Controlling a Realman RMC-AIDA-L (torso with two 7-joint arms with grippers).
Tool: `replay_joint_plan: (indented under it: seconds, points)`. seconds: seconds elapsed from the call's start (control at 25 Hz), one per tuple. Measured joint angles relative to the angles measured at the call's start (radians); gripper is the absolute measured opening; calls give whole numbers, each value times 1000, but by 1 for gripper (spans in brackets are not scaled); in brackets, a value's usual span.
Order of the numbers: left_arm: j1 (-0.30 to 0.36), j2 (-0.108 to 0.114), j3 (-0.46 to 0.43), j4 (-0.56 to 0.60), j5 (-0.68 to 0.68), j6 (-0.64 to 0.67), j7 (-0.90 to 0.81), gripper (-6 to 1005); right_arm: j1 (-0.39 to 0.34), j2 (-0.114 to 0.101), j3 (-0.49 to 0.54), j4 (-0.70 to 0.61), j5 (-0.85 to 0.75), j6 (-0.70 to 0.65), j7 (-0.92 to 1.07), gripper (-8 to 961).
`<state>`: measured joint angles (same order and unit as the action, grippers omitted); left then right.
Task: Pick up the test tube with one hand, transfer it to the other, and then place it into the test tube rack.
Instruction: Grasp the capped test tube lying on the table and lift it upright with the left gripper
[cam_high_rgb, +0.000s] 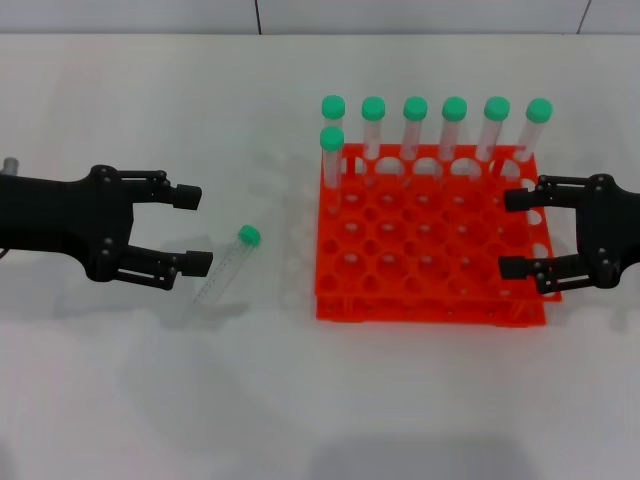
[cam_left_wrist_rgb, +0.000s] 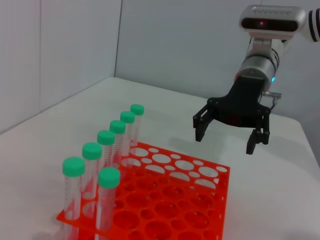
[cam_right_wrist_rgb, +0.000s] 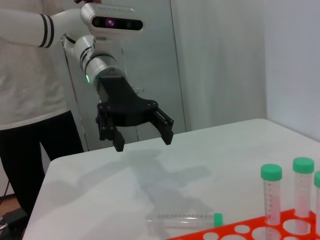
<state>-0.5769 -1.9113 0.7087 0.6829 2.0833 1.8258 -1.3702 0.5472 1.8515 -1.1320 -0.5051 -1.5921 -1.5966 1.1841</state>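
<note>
While both black pincers hang with fingers spread and grip nothing, the test tube (cam_high_rgb: 226, 268), slim clear plastic with a green cap, lies flat on the white table (cam_high_rgb: 300, 400) just beyond the left gripper (cam_high_rgb: 192, 229) fingertips. Between it and the right gripper (cam_high_rgb: 515, 233) sits the bright orange test tube rack (cam_high_rgb: 420, 250), a grid of round holes. Seven capped tubes (cam_high_rgb: 413, 128) stand upright there. Only the right wrist view shows a person (cam_right_wrist_rgb: 25, 75) behind the left arm.

An orange rack (cam_left_wrist_rgb: 165, 200) stands on the white table (cam_left_wrist_rgb: 270, 200), with six green-capped tubes (cam_left_wrist_rgb: 107, 145) upright along one edge. Beyond it the right gripper (cam_left_wrist_rgb: 231, 135) hangs above the table, fingers spread apart.
</note>
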Motion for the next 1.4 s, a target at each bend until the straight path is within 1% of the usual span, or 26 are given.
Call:
replay_joint_plan:
  seconds: [0.32,0.52,0.68,0.8,0.92,1.04,1.24,1.32,1.4]
  points:
    - [0,0,0,4,0,-2,-12,860,-15,16,4,-1,4,3,-41,847]
    - [0,0,0,12,2,-2,-22,860,-18,18,5,-11,10,-7,-29,846]
    - [0,-5,0,21,7,-2,-45,860,-48,32,12,-55,11,-8,-24,846]
    - [1,-10,0,38,13,-9,-94,860,-69,44,26,-86,11,-9,-21,845]
    - [2,-20,0,79,21,-20,-188,860,-88,53,50,-111,12,-10,-14,845]
    - [2,-40,12,159,40,-16,-323,859,-101,59,78,-114,12,-14,-20,845]
    - [1,-78,52,307,106,-15,-553,859,-117,63,106,-115,11,-12,-24,845]
    - [-5,-87,89,367,135,-9,-661,859,-132,66,120,-123,11,-9,-41,845]
    - [-19,-87,142,410,153,-5,-771,859,-140,69,131,-126,12,-9,-55,844]
